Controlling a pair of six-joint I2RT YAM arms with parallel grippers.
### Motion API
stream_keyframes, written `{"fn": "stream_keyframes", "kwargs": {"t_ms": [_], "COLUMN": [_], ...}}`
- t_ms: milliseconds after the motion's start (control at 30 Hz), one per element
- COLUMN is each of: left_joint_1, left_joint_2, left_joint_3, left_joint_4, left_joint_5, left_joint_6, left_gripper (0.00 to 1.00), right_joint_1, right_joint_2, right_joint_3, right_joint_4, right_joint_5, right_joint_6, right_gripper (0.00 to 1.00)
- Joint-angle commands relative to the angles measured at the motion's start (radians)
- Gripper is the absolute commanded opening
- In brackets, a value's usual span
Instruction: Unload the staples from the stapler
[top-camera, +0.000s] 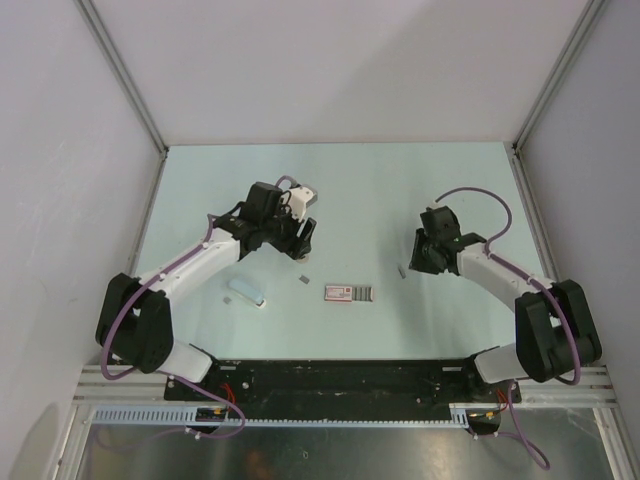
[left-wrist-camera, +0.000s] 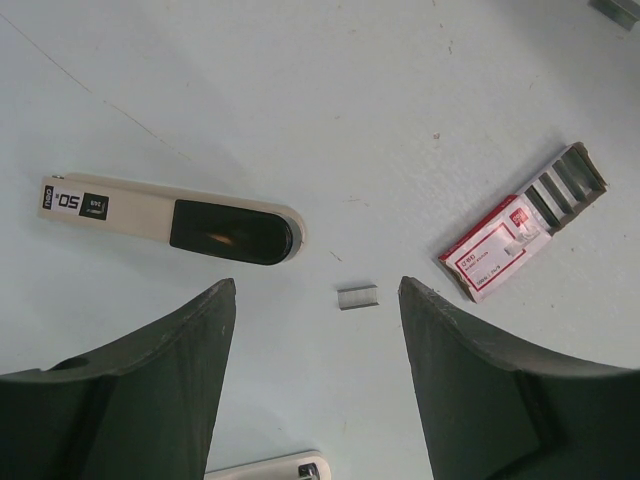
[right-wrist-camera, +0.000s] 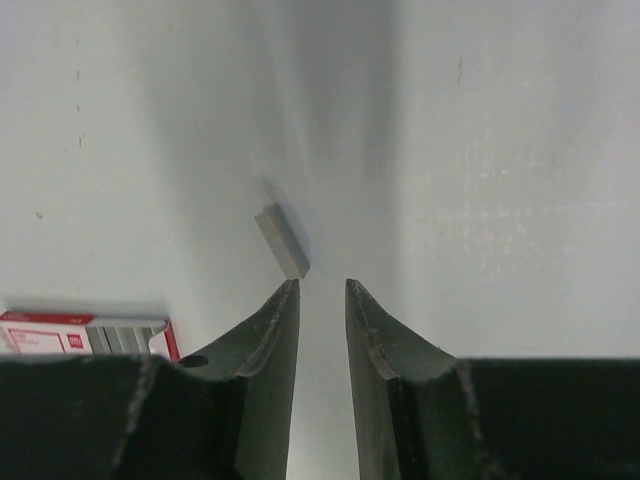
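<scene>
Left gripper (left-wrist-camera: 315, 290) spread wide, hovering over a staple strip (left-wrist-camera: 358, 297) on the table. Stapler (left-wrist-camera: 170, 220) flat to its left, box (left-wrist-camera: 520, 225) to its right. Right gripper (right-wrist-camera: 322, 285) narrowed to a slit, empty, with a second strip (right-wrist-camera: 282, 240) just beyond its tips.

A small red-and-white box (top-camera: 348, 293) is lying flat on the pale green table (top-camera: 400, 190), sitting near the table's 6 o'clock edge in the overhead view. Its inner tray is sticking out at the 3 o'clock end, showing grey rows. In the left wrist view it is lying at 3 o'clock, its open end pointing toward 1 o'clock. White walls (top-camera: 330, 60) are enclosing the table at 9, 12 and 3 o'clock. A black base plate (top-camera: 330, 378) is running along 6 o'clock.
</scene>
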Motion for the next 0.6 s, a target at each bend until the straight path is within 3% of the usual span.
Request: {"fn": "stream_keyframes", "kwargs": {"t_ms": [0,567], "left_joint_1": [-0.002,-0.002], "left_joint_2": [-0.029,-0.033], "left_joint_3": [0.002,0.002], "left_joint_4": [0.006,0.001], "left_joint_5": [0.012,-0.004], "left_joint_6": [0.023,0.03], "left_gripper": [0.71,0.71], "right_joint_1": [-0.024,-0.031], "right_joint_2": [-0.004,0.079], "right_joint_3": [-0.02,-0.044], "right_joint_4": [0.083,0.146], "right_joint_5": [-0.146,-0.154], "right_joint_6": [-0.027,-0.03], "right_gripper": [0.3,0.26]}}
